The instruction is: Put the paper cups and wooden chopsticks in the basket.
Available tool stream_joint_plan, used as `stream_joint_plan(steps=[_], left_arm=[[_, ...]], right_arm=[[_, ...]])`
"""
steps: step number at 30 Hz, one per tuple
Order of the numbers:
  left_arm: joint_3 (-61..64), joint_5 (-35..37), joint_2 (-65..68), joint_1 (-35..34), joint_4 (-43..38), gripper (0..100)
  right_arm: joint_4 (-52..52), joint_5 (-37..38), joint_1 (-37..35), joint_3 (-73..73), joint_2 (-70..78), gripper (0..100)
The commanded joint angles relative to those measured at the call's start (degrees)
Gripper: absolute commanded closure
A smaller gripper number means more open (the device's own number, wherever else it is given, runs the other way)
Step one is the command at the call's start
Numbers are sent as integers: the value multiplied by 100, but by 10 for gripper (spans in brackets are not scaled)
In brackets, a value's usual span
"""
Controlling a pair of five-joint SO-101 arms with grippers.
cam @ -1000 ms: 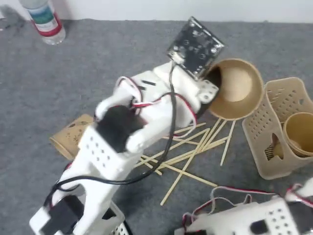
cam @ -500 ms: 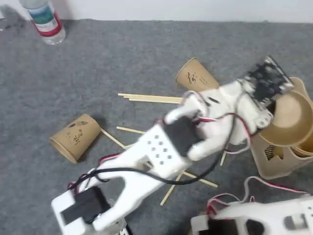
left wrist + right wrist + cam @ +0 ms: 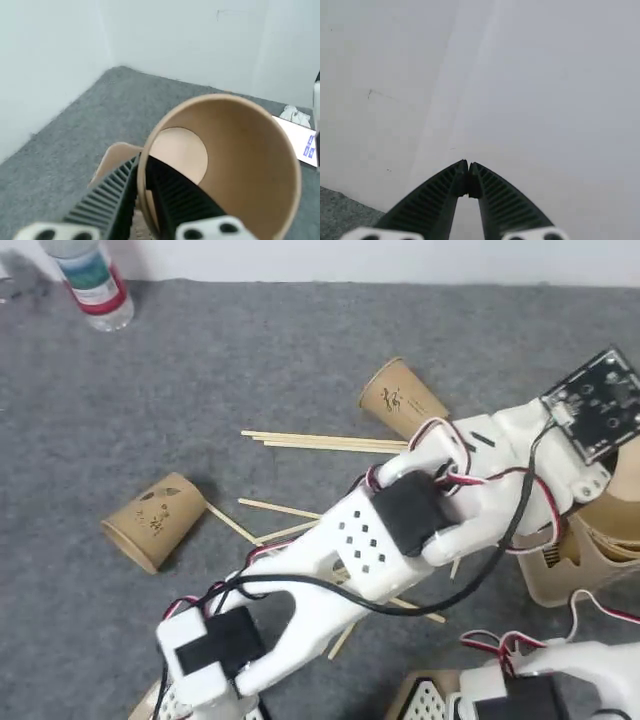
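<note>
Left wrist view: left claw [image 3: 142, 166] pinches a paper cup [image 3: 250, 150] by its rim.

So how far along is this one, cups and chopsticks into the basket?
Done: one paper cup is in the basket. In hand: the left jaws pinch the rim of a paper cup, held at the basket. Left: a cup beside the chopsticks and another cup farther off, both on their sides, with the chopsticks scattered on the table.
</note>
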Motion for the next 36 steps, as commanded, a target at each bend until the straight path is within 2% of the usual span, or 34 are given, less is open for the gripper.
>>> stream_joint_plan(steps=[1,5,14,16,19,21,29,36], left_arm=[[-637,53,185,255,211,988],[-1051,53,756,492,563,988],[-1842,88,1697,299,1152,987],[-2044,79,1758,264,1380,945],[-2334,237,1811,237,1653,799],[-2448,422,1820,202,1723,783],[-2492,448,1820,-123,1556,783],[-2440,431,1864,-352,598,783]], right_arm=[[-84,70,48,-316,-40,992],[-110,62,48,-211,-40,992],[-84,62,48,-202,-40,992],[-84,62,48,-202,-40,992],[-75,62,48,-193,-40,992],[-75,62,48,-158,-40,992],[-84,79,-66,-9,-48,992],[-84,79,-75,-9,-48,992]])
